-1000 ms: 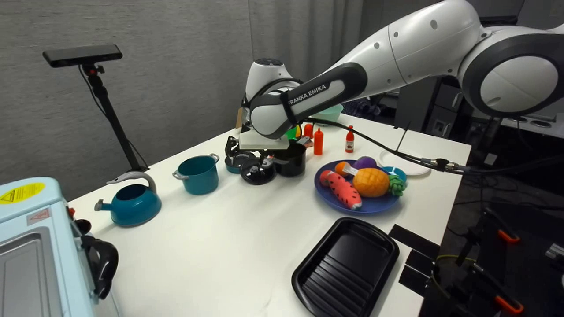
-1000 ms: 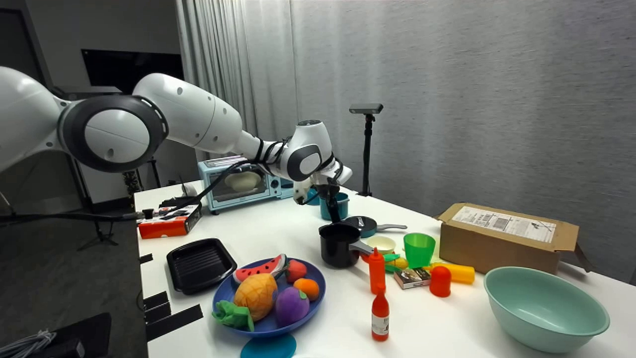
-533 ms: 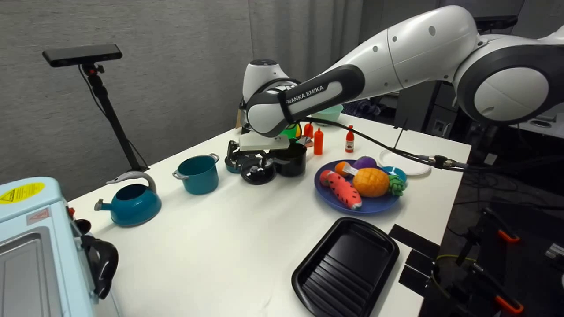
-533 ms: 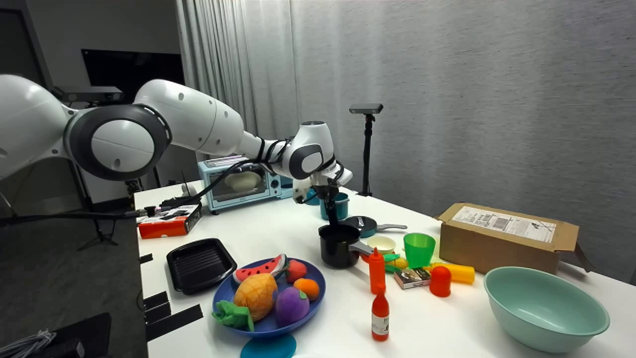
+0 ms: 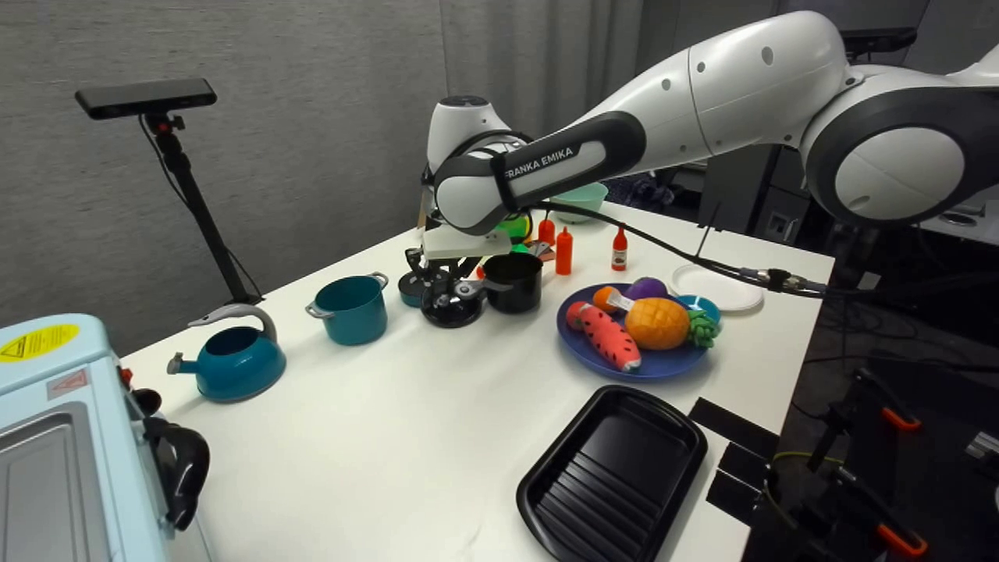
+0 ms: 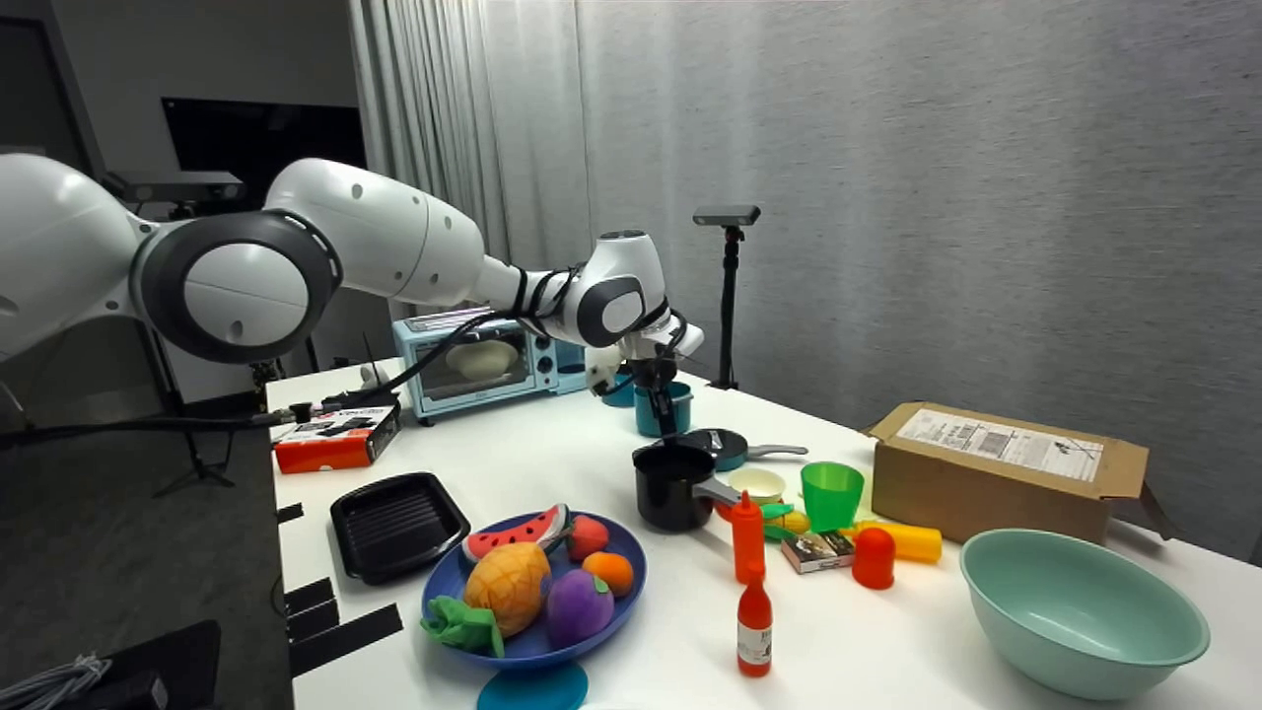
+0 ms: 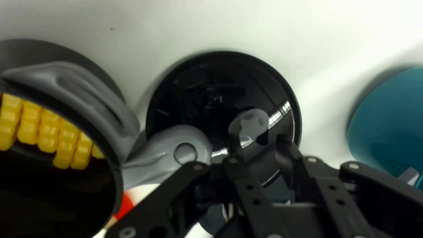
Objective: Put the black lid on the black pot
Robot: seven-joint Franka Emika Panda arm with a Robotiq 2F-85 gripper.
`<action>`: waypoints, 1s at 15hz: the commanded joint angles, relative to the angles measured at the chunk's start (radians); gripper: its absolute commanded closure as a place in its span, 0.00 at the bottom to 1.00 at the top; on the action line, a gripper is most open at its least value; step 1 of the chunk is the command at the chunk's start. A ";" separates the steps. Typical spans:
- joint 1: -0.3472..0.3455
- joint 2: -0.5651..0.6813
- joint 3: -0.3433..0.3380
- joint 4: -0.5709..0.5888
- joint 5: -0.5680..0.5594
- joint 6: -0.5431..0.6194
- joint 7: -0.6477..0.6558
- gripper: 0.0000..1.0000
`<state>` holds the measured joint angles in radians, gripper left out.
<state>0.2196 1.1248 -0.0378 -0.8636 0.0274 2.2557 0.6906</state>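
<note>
The black lid [image 7: 211,79] lies on the table, its pale grey knob [image 7: 250,123] facing up. My gripper [image 7: 260,142] is directly over it with a visible gap between the fingertips. The knob lies just ahead of that gap, close to one fingertip, while the opposite fingertip stands clear of it. The black pot [image 5: 513,285] stands upright right beside the lid, uncovered. Yellow corn [image 7: 49,129] shows inside the pot. A grey handle [image 7: 162,155] runs from the pot's side across the lid's edge. In an exterior view the pot [image 6: 673,498] and gripper hide the lid.
A teal pot [image 5: 355,312] and a teal kettle [image 5: 240,363] stand on the lid's other side. Close by is a dark round pan [image 6: 725,449]. A blue plate [image 5: 624,367] of toy fruit and a black tray [image 5: 616,468] sit farther off.
The jaws have drawn much closer together over the lid. The lid has shifted slightly towards the teal pot. The pot has stayed put.
</note>
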 commanded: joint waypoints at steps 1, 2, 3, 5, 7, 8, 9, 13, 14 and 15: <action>-0.005 0.047 0.002 0.091 0.001 -0.045 -0.036 0.97; -0.005 0.048 0.003 0.095 0.000 -0.057 -0.044 1.00; -0.009 0.045 0.007 0.099 0.003 -0.071 -0.056 1.00; -0.018 0.032 0.012 0.102 0.006 -0.100 -0.086 1.00; -0.022 0.026 0.016 0.117 0.006 -0.133 -0.122 1.00; -0.023 0.021 0.018 0.125 0.006 -0.150 -0.144 1.00; -0.022 0.019 0.017 0.136 0.004 -0.164 -0.163 1.00; -0.020 0.022 0.017 0.162 0.005 -0.191 -0.209 0.68; -0.018 0.026 0.015 0.164 0.005 -0.209 -0.208 0.59; -0.019 0.029 0.016 0.165 0.006 -0.211 -0.212 0.52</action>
<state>0.2105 1.1298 -0.0349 -0.7487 0.0275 2.0930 0.5096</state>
